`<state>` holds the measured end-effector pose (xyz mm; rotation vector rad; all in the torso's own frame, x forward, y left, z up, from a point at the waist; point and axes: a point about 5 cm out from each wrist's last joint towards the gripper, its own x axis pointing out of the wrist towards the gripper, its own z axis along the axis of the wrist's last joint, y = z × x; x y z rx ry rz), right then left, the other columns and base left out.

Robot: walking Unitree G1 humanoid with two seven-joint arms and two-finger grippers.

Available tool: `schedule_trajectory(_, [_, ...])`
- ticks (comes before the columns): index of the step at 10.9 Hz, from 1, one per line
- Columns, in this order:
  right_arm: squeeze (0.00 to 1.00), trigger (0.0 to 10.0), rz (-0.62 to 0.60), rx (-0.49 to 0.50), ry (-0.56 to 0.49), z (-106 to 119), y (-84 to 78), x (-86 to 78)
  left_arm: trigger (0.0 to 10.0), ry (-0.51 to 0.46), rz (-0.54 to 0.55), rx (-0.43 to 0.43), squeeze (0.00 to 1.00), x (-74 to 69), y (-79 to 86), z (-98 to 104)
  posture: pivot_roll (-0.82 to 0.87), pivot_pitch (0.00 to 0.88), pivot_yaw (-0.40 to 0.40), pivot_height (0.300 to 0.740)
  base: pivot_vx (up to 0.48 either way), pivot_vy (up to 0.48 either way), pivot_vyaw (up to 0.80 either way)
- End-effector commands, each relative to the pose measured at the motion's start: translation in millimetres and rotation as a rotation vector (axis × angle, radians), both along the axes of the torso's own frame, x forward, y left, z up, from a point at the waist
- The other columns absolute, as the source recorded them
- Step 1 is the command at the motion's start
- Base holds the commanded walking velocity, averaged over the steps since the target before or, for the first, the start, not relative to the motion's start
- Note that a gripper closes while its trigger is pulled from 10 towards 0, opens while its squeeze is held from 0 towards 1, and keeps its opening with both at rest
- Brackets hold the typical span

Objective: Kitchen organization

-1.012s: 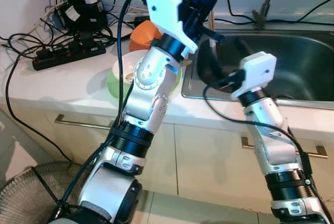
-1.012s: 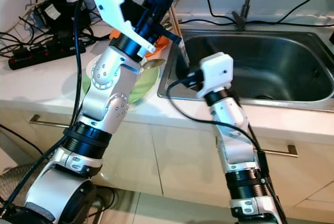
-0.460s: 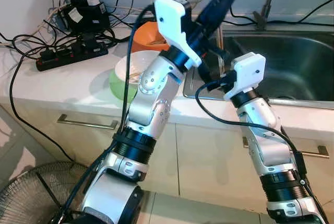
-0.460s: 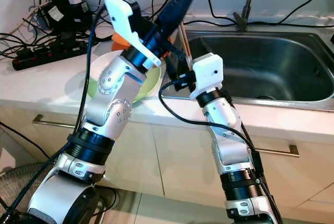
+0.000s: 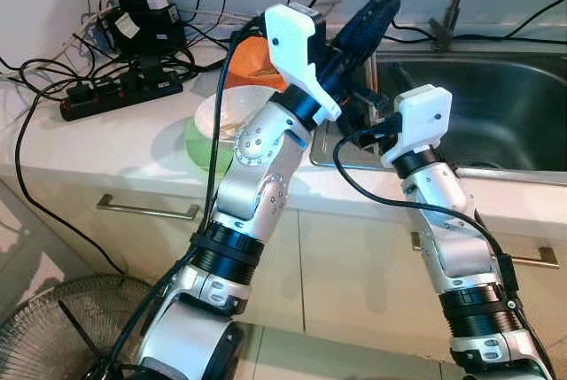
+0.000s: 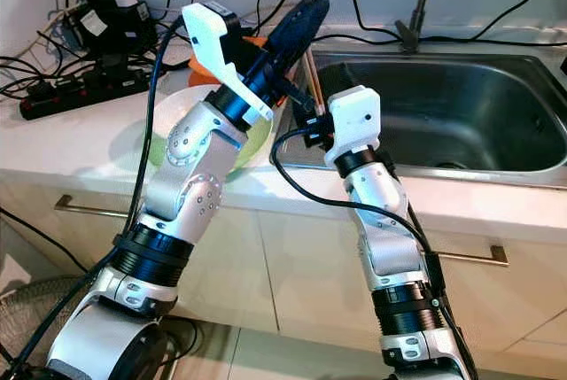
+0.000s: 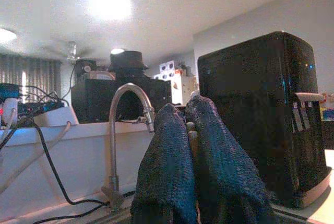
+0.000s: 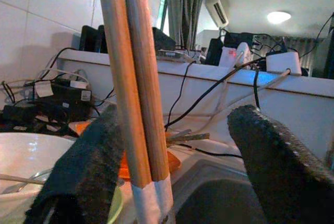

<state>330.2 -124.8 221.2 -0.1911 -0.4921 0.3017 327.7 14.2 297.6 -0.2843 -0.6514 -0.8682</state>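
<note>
While both arms reach over the front edge of the white surface (image 5: 106,145), the largest container in view is the stainless steel sink (image 6: 461,110), recessed at the robot's right, with its faucet (image 6: 416,8) rising from the back rim; what lies in the basin cannot be made out. Next in size is the green plate (image 5: 202,139), which rests on the surface just beside the sink's left rim and carries a white bowl (image 5: 229,114); from the right wrist view a utensil lies inside that bowl, though its type cannot be told. Behind the bowl sits an orange bowl (image 5: 252,59), partly hidden by the left arm. The left claw (image 5: 372,19) is raised above the sink's left rim with its two fingers (image 7: 172,172) pressed together on a pair of wooden chopsticks (image 6: 310,74), which hang downward from it toward the sink's near left corner. The right claw (image 8: 177,151) is at the lower end of the chopsticks with its fingers spread wide; the sticks stand between the fingers, close against one finger (image 8: 86,166) and well apart from the other, and whether they touch it cannot be told. A black power strip (image 5: 120,96), a black adapter block (image 5: 146,26) and tangled cables (image 5: 53,74) occupy the surface's rear left corner. A floor fan (image 5: 40,336) stands below the cabinets at left.
</note>
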Motion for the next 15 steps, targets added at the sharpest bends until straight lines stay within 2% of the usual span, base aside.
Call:
schedule_trajectory(1, [0.00, 0.0, 0.002, 0.008, 0.010, 1.5, 2.7, 2.3, 10.0, -0.011, 0.014, 0.001, 0.00, -0.5, 3.6, 3.7, 0.00, 0.031, 0.124, 0.740, 0.000, 0.000, 0.00])
schedule_trajectory(15, [0.00, 0.0, 0.006, 0.004, 0.014, 1.0, 3.3, 2.9, 10.0, -0.001, 0.023, -0.001, 0.00, 1.2, 3.5, 3.9, 0.01, 0.044, 0.123, 0.740, 0.000, 0.000, 0.00])
